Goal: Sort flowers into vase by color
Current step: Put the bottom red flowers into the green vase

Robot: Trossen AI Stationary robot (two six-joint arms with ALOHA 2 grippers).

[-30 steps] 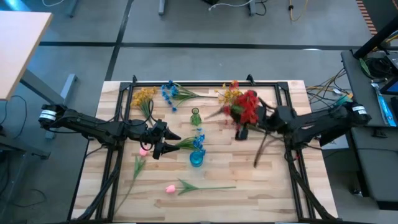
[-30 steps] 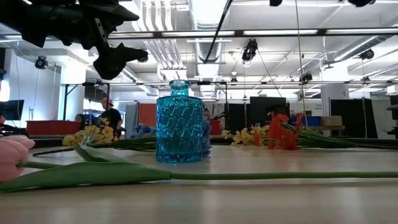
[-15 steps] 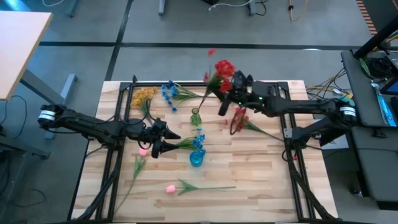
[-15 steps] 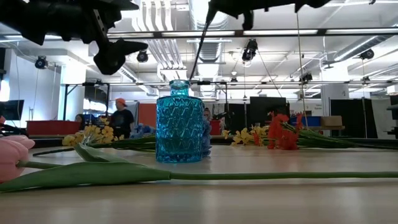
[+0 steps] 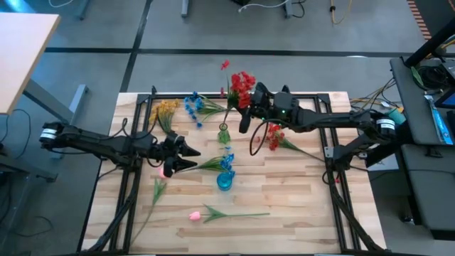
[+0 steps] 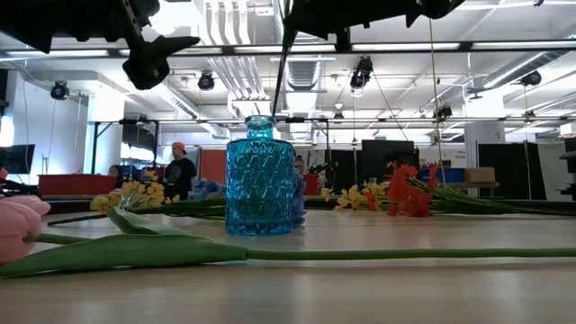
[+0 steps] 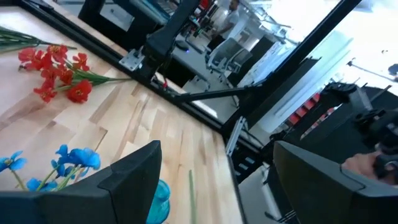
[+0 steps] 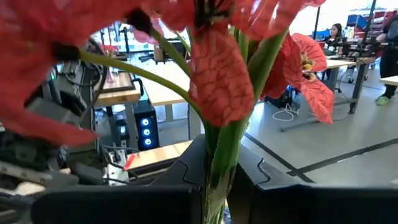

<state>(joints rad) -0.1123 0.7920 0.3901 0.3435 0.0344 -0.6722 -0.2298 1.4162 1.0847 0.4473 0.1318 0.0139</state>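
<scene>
Wooden table [image 5: 298, 199]: right gripper [image 5: 250, 108], pinching red flowers [image 5: 242, 82], has swung leftward over green vase [image 5: 223, 133]. Left gripper [image 5: 186, 156], fingers spread, hovers near blue vase [image 5: 225, 180], slightly raised.

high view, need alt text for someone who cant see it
Seen from above, the right gripper holds a red flower spray near a small green vase. The left gripper, open, waits beside a blue vase. Yellow, blue, red and pink flowers lie around on the wooden table.
</scene>
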